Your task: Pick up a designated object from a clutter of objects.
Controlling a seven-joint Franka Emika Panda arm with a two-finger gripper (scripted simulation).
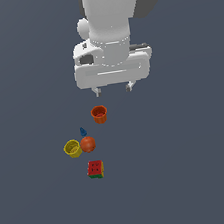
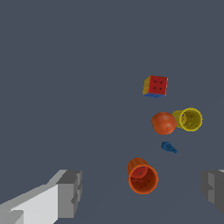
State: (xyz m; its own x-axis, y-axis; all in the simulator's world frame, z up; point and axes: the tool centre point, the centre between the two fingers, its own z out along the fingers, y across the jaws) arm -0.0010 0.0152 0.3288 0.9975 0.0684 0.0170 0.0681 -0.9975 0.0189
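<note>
The tiny blue pointed piece (image 1: 83,131) lies on the grey floor just behind the orange ball (image 1: 88,144) in the exterior view; it also shows in the wrist view (image 2: 168,147). The yellow cup (image 1: 72,149) touches the ball on the exterior view's left. The orange cup (image 1: 99,114) stands nearest the arm. The dotted cube (image 1: 95,169) sits in front. My gripper (image 1: 113,89) hangs open and empty, high above the floor, beyond the orange cup. In the wrist view its fingers (image 2: 70,192) stand wide apart either side of the orange cup (image 2: 142,177).
The wrist view also shows the ball (image 2: 164,123), yellow cup (image 2: 189,119) and cube (image 2: 155,85). Plain grey floor (image 1: 193,173) lies all around the toys.
</note>
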